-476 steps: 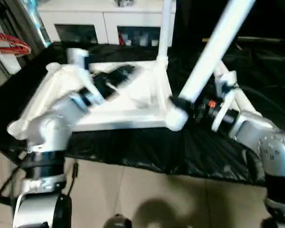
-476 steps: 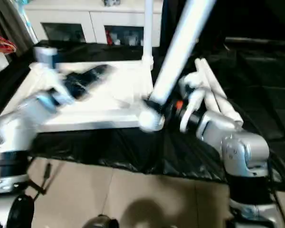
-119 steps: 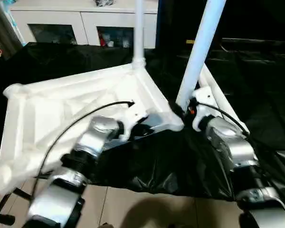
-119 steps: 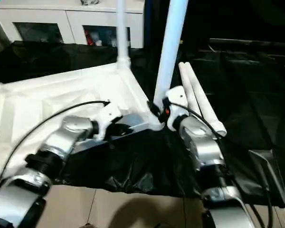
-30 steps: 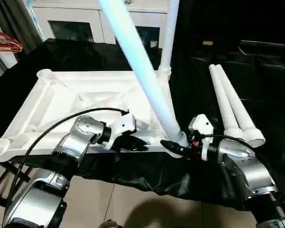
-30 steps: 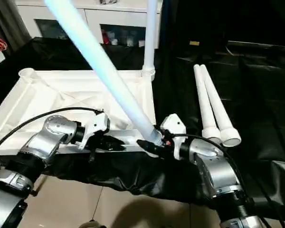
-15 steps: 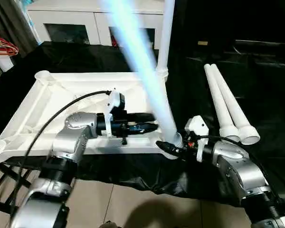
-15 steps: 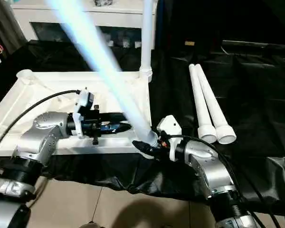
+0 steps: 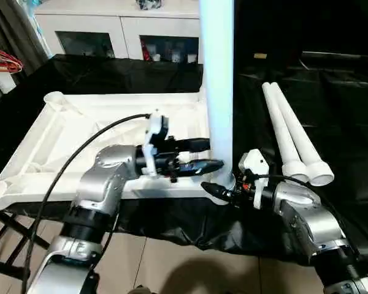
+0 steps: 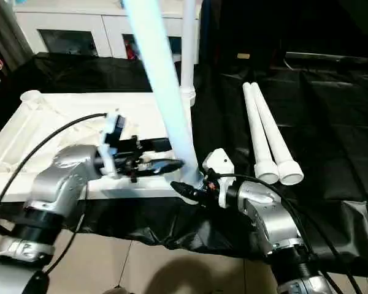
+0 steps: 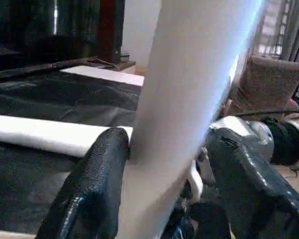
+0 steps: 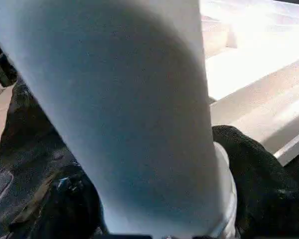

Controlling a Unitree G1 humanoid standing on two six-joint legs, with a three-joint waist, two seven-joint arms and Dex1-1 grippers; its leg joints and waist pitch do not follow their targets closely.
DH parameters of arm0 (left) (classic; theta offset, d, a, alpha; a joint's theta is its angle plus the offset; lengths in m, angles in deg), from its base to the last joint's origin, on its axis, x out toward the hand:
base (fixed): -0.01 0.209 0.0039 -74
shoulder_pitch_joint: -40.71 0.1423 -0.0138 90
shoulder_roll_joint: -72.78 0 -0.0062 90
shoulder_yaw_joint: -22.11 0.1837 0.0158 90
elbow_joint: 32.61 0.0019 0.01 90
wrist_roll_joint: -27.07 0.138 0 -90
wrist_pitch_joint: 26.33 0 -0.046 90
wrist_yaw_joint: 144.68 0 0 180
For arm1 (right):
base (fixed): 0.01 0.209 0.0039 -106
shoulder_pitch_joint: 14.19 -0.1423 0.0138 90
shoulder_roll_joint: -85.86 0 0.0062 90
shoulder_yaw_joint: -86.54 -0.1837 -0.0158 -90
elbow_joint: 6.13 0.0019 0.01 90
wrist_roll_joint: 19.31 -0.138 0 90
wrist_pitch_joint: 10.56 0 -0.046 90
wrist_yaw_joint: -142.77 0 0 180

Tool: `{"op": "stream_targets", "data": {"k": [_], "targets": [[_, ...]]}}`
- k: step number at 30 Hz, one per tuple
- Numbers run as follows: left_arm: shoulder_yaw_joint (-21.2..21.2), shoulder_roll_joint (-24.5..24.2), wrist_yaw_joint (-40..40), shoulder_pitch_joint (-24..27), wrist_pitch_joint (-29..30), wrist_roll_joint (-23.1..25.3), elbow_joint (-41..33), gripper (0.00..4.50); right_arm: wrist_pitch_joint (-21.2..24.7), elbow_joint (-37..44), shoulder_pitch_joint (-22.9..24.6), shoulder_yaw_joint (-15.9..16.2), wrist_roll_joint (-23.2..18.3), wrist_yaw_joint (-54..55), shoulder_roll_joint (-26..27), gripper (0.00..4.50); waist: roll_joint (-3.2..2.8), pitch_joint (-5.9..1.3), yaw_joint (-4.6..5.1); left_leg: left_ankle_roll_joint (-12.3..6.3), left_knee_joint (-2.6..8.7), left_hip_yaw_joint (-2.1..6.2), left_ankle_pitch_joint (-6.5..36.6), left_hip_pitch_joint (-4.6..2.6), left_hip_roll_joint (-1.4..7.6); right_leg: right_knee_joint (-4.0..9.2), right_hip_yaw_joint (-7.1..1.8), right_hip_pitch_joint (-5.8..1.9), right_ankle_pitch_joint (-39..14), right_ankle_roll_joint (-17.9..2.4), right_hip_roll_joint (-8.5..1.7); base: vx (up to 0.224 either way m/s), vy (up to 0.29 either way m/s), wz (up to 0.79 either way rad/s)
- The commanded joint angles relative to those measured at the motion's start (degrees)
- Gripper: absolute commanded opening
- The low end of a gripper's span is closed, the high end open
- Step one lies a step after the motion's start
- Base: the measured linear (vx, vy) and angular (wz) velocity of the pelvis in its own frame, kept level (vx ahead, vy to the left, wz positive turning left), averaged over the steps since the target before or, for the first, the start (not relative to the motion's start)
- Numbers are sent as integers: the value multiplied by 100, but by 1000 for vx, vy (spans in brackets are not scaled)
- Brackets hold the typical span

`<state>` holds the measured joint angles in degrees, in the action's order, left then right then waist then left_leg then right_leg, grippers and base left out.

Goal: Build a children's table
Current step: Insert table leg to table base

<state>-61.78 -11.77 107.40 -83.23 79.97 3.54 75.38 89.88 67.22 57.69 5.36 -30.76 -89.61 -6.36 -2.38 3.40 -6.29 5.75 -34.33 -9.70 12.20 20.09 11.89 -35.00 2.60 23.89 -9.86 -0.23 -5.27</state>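
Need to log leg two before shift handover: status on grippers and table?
Right gripper clamps the near leg at its base. Left gripper open around that leg. Tabletop upside down, far leg socketed. Two spare legs lie right.

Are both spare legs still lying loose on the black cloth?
Yes, two spare legs lie side by side on the black cloth, right of the tabletop.
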Motion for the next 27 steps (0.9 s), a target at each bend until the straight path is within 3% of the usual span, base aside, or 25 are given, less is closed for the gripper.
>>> {"op": "stream_targets", "data": {"k": [1, 4, 6, 14, 18, 22, 23, 27], "targets": [[33, 20, -114, -173, 95, 39, 61, 263, 12, -163, -17, 93, 81, 2, 3, 290, 48, -389, -2, -311, 416, -44, 760, 59, 23, 395, -148, -370, -1162, -1275, -183, 0, 0, 0], [81, 65, -123, -217, -11, 80, 78, 270, 5, -171, -15, 87, 86, 1, -1, 290, 49, -403, 17, -341, 404, -39, 688, 70, 17, 387, -145, -384, -1022, -1290, -180, 0, 0, 0], [127, 99, -139, -252, -44, 124, 87, 228, 4, -177, -16, 79, 86, 1, -9, 290, 50, -407, 12, -371, 398, -40, 629, 70, 18, 372, -142, -386, -911, -1329, -178, 0, 0, 0], [226, 128, -164, -429, -64, 218, 342, 204, -12, -170, 7, 84, 98, 19, -10, 289, 27, -410, 1, -367, 399, -42, 706, 49, 22, 374, -139, -384, -896, -1375, -173, 0, 0, 0], [526, 114, -213, -580, -452, 668, 596, 200, -202, -323, -52, 25, 257, 338, 34, 288, 35, -407, -9, -349, 403, -40, 746, 49, 21, 398, -143, -380, -1015, -1320, -185, 0, 0, 0], [699, 118, -315, -689, -567, 925, 758, 192, -151, -385, -104, -97, 181, 431, 76, 288, 17, -380, -9, -255, 431, -43, 1021, 16, 17, 451, -145, -367, -1488, -1203, -186, 0, 0, 0], [751, 123, -375, -727, -611, 1015, 817, 191, -112, -384, -115, -141, 133, 436, 85, 342, 25, -382, -9, -249, 438, -37, 1050, 21, 19, 456, -144, -375, -1553, -1179, -187, 0, 0, 0], [1027, 95, -582, -878, -801, 1441, 1058, 188, -9, -237, -93, -269, -5, 442, 63, 374, 14, -367, -34, -229, 448, -49, 1225, -39, 29, 507, -151, -320, -1816, -1108, -182, 0, 0, 0]]}}
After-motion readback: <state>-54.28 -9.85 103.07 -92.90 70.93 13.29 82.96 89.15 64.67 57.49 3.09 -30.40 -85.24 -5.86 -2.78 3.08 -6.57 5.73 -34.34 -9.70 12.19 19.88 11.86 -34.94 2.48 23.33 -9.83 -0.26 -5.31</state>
